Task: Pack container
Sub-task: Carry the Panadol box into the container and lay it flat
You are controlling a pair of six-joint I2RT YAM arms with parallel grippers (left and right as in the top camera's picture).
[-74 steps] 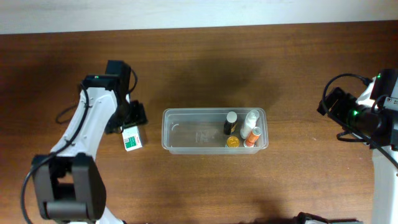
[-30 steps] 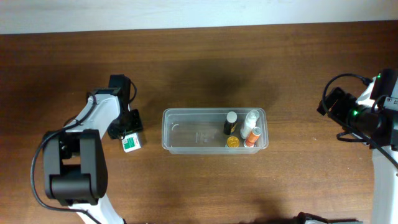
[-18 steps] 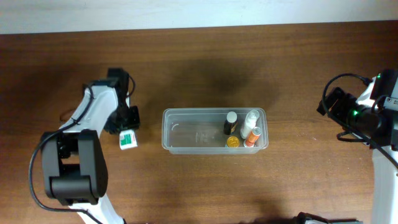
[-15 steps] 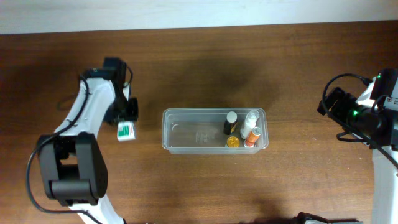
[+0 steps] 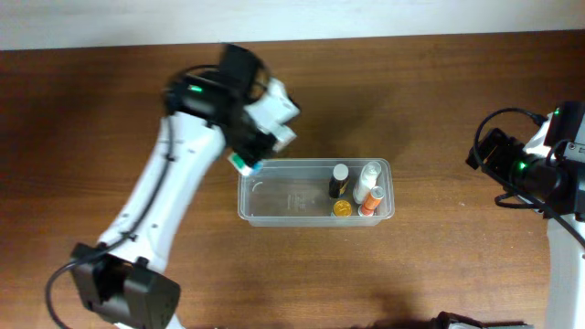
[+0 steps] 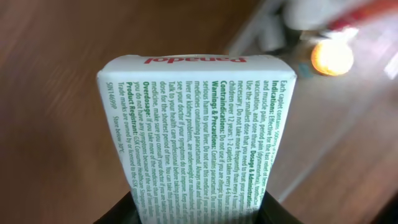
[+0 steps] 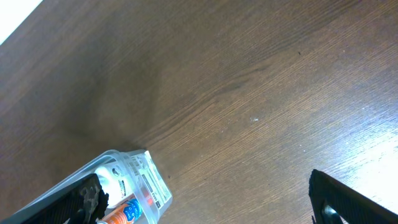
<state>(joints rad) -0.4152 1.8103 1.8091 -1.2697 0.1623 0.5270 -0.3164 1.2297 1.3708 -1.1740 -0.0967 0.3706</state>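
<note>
Clear plastic container (image 5: 283,196) sits mid-table (image 5: 411,91), long axis L-R in overhead. Contents are bunched at its right end:
- dark bottle (image 5: 339,181) w/ white cap
- white bottle (image 5: 369,174)
- orange bottle (image 5: 369,199)
- round orange cap (image 5: 342,209)

L gripper (image 6: 196,213) is pinching the Panadol carton (image 6: 196,124) by one end. It's a white box w/ green fine print and red brand name along the far edge. The dark fingers show on either side of it at the bottom of the wrist view. In overhead the L arm is reached out across the table, w/ the carton at the container's far-left corner, right by the rim. Can't tell whether it's touching the rim or above it. In L wrist view the container is a blur top right behind the carton, and the orange cap is a bright blob.

R gripper (image 7: 205,193) is spread wide, w/ wood grain and the container's end showing between the fingers. It's off the container's right end, well apart from it. R wrist view catches that end of the container at lower left, w/ the white and orange bottles inside.
</note>
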